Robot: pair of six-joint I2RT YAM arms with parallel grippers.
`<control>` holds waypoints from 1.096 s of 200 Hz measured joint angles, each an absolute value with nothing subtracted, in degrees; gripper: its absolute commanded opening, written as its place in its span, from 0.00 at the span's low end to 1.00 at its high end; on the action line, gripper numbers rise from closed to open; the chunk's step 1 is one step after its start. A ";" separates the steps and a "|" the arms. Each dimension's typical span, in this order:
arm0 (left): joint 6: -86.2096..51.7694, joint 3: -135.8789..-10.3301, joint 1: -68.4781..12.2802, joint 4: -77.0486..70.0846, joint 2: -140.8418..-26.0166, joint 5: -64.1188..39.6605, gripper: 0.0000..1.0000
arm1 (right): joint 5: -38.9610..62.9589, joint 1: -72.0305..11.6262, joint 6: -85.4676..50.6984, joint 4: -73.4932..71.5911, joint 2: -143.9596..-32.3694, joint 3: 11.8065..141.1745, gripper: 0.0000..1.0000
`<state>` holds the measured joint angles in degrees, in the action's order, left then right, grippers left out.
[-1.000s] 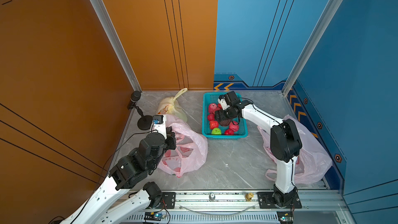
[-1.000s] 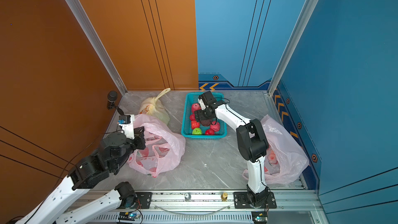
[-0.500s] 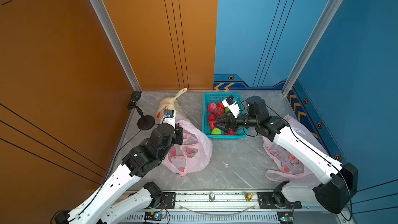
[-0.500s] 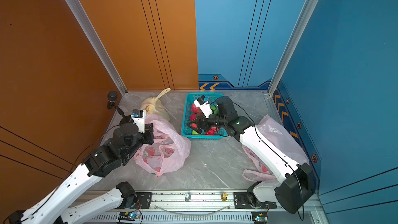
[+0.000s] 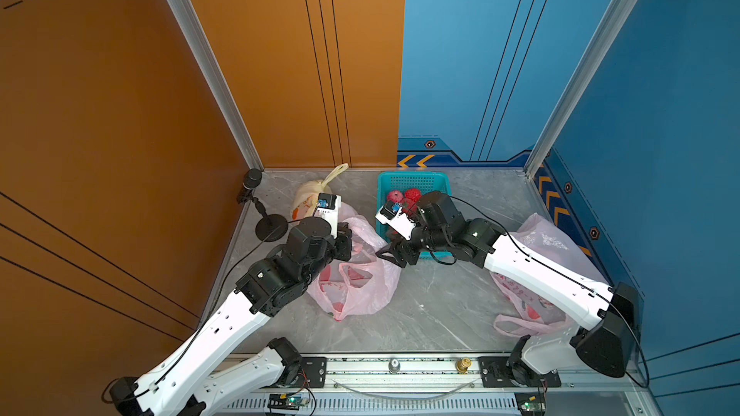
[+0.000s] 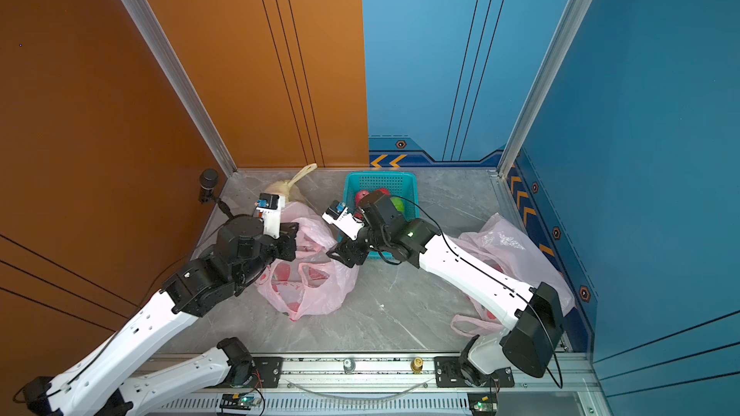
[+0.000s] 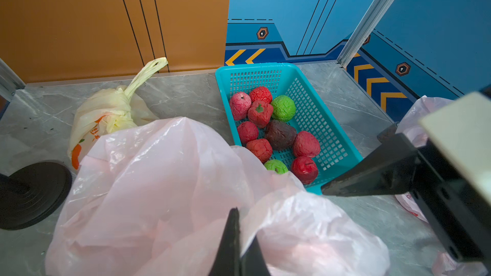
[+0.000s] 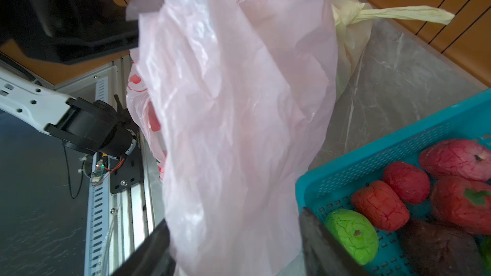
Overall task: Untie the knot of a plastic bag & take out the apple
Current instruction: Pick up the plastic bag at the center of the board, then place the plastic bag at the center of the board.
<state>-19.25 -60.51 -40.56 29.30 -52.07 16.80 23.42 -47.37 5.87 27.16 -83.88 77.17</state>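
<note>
**Pink plastic bag** [image 5: 360, 286] lies on the grey table [image 5: 440, 306], left of centre, beside the near-left corner of the teal basket [image 5: 412, 176] holding apples [image 7: 260, 114]. **Left gripper** [image 5: 345, 242] is pinched closed on the bag's far-left film. **Right gripper** [image 5: 390, 258], at the bag's right edge, has its jaws apart with raised film between them. A knotted yellow bag [image 5: 308, 194] lies far left.

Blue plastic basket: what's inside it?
Wrinkled red fruits, two green ones and one dark brown one lie in the teal mesh basket. The pink plastic bag is beside its near-left corner, where one green fruit lies.
</note>
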 measured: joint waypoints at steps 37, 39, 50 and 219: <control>-19.22 -60.62 -40.56 29.32 -52.82 15.55 0.65 | 21.67 -47.90 4.91 27.57 -84.27 78.85 0.00; -19.55 -60.64 -40.56 29.32 -52.82 15.53 0.67 | 21.54 -47.90 4.64 27.55 -84.18 78.94 0.00; -18.90 -60.86 -40.56 29.32 -52.77 15.51 0.71 | 20.64 -47.22 3.57 27.53 -83.24 79.40 0.00; -15.86 -61.71 -21.50 26.41 -59.88 17.74 0.81 | -1.58 11.51 -8.58 32.86 -69.49 78.61 0.00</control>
<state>-15.86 -61.71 -21.50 26.41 -59.88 17.74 -1.58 11.51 -8.58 32.86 -69.49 78.61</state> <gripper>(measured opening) 0.811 0.047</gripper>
